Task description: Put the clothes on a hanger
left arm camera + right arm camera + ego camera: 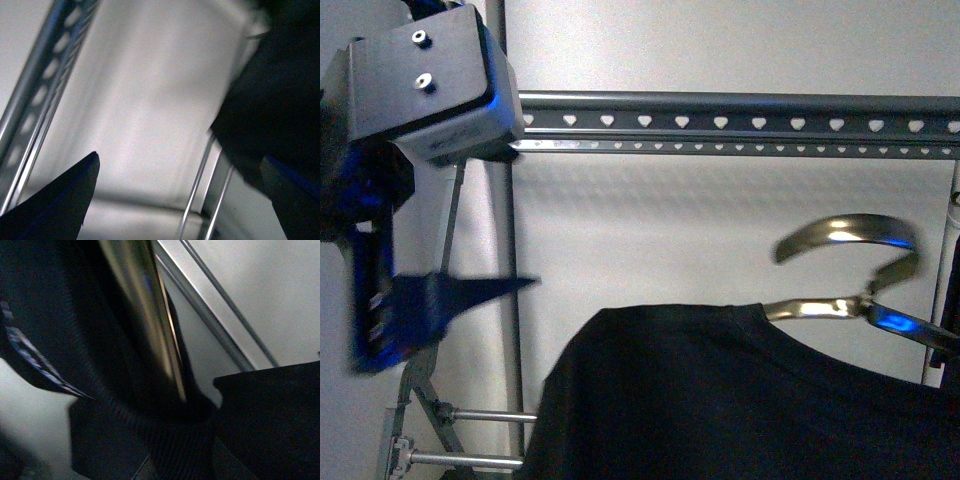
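Note:
The hanger, a big grey metal rack, has its heart-holed top rail (740, 122) running across the upper front view; the rail also shows in the left wrist view (45, 80). The black T-shirt (720, 400) hangs on a shiny metal clothes hanger (850, 232) whose hook sits below the rail, apart from it. My right gripper (905, 328) is shut on the clothes hanger just under the hook. In the right wrist view the metal clothes hanger (145, 315) passes through the ribbed collar (125, 415). My left gripper (420, 300) is open and empty at the left, beside the shirt (280, 100).
The rack's left upright (510, 300) stands behind my left gripper. Crossed legs and two lower cross bars (480, 415) are at the bottom left. Another rack post (952, 230) is at the right edge. A white wall lies behind.

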You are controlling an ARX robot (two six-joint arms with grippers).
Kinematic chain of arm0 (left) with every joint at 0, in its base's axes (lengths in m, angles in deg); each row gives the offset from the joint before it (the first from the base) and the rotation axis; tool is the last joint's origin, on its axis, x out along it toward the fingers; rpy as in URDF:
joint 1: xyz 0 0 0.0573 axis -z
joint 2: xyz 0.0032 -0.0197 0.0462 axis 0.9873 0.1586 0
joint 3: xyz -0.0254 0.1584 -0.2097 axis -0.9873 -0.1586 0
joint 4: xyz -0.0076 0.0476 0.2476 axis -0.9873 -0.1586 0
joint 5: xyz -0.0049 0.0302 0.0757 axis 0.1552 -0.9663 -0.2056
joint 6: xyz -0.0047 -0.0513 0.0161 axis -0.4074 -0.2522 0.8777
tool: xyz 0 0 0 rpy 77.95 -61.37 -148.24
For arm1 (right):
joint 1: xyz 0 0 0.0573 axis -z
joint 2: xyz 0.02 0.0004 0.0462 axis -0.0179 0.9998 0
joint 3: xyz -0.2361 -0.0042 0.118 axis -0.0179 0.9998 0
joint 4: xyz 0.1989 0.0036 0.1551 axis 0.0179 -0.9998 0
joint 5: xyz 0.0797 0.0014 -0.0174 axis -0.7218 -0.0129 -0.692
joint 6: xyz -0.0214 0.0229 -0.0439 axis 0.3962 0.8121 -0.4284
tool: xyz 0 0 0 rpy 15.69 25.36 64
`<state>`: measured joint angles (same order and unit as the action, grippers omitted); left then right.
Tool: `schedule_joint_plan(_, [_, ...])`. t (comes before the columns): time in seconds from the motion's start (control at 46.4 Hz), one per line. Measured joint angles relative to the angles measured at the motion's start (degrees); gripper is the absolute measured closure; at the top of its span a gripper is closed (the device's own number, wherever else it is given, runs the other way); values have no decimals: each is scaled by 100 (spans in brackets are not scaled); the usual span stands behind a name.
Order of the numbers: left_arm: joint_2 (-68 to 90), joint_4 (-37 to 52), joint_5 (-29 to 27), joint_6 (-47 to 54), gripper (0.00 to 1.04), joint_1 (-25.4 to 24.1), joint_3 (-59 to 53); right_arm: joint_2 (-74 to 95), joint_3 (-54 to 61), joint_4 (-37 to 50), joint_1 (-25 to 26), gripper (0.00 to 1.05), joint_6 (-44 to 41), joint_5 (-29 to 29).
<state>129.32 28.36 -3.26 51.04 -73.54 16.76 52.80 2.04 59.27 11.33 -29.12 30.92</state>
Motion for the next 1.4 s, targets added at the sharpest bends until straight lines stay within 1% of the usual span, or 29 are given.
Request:
schedule_joint_plan(0.022, [22, 483, -472, -861, 7, -31, -85, 11, -103, -142, -13, 101, 236, -55])
schedule_joint_plan(0.043, [59, 1025, -1091, -1718, 7, -122, -105, 20, -256, -313, -44, 101, 638, -177])
schedule_joint_plan(0.065, [66, 1255, -1502, -2448, 7, -210, -81, 28, -354, -365, -59, 101, 863, -238])
schedule_joint_plan(0.108, [37, 1294, -2520, -4457, 7, -540, 133, 59, -656, -428, -98, 101, 1810, -431])
schedule_joint_plan(0.151, [-2, 1075, -2953, -5678, 7, -769, 282, 96, -837, -446, -107, 101, 2437, -496])
schedule_joint_plan(0.172, [-37, 850, -3156, -6507, 7, -933, 367, 127, -940, -463, -109, 102, 2896, -544])
schedule_joint_plan(0.237, [-87, 688, -3204, -7960, 7, -1213, 376, 223, -1213, -492, -120, 102, 3853, -501])
schedule_joint_plan(0.258, [-87, 721, -3209, -8220, 7, -1261, 369, 264, -1287, -492, -125, 102, 4122, -470])
schedule_joint_plan(0.28, [-87, 708, -3215, -8419, 7, -1270, 369, 284, -1325, -492, -129, 102, 4188, -459])
schedule_joint_plan(0.366, [-109, 680, -3093, -9099, 7, -1287, 334, 490, -1655, -446, -168, 102, 5174, -367])
schedule_joint_plan(0.388, [-109, 743, -3038, -9186, 7, -1266, 317, 551, -1742, -437, -188, 102, 5379, -376])
schedule_joint_plan(0.409, [-120, 669, -2852, -9097, 9, -1255, 317, 612, -1838, -431, -201, 102, 5534, -389])
schedule_joint_plan(0.452, [-238, 323, -2391, -8741, 16, -1207, 280, 734, -2033, -426, -229, 102, 5917, -374])
schedule_joint_plan(0.474, [-337, 221, -2249, -8566, 19, -1163, 188, 789, -2133, -424, -238, 102, 6133, -348])
schedule_joint_plan(0.517, [-557, 201, -2280, -8002, 27, -984, -94, 903, -2343, -422, -273, 102, 6448, -271])
schedule_joint_plan(0.538, [-614, 205, -2295, -7882, 28, -938, -168, 933, -2393, -417, -280, 102, 6485, -262])
schedule_joint_plan(0.581, [-859, 264, -2264, -7438, 35, -815, -485, 1032, -2583, -402, -310, 102, 6802, -188])
schedule_joint_plan(0.667, [-1320, 481, -2234, -6926, 50, -693, -1121, 1178, -2951, -393, -450, 102, 7257, -44])
schedule_joint_plan(0.711, [-1504, 621, -2258, -6787, 57, -695, -1405, 1237, -3136, -393, -529, 102, 7425, 28])
schedule_joint_plan(0.732, [-1543, 654, -2271, -6756, 59, -697, -1473, 1255, -3182, -391, -544, 102, 7449, 37])
schedule_joint_plan(0.818, [-1803, 876, -2297, -6614, 73, -717, -2000, 1412, -3552, -389, -658, 102, 7792, 162])
schedule_joint_plan(0.84, [-1832, 901, -2297, -6603, 75, -719, -2065, 1434, -3600, -391, -675, 102, 7805, 173])
schedule_joint_plan(0.904, [-2065, 1082, -2302, -6540, 91, -723, -2579, 1620, -3971, -455, -800, 102, 8063, 284])
schedule_joint_plan(0.947, [-2212, 1156, -2299, -6529, 100, -723, -2822, 1742, -4183, -516, -861, 102, 8150, 310])
schedule_joint_plan(0.969, [-2304, 1202, -2297, -6531, 102, -723, -2953, 1818, -4315, -557, -885, 102, 8220, 337])
schedule_joint_plan(0.99, [-2391, 1235, -2297, -6511, 101, -723, -3071, 1917, -4465, -595, -898, 102, 8288, 372])
schedule_joint_plan(1.227, [-3123, 1349, -2297, -6472, 101, -723, -3919, 2837, -5536, -903, -942, 102, 8815, 960])
schedule_joint_plan(1.335, [-3539, 1298, -2297, -6470, 101, -723, -4247, 2953, -5506, -846, -1113, 102, 8793, 1255])
schedule_joint_plan(1.4, [-3753, 1222, -2299, -6470, 101, -723, -4385, 2935, -5235, -586, -1193, 102, 8773, 1307])
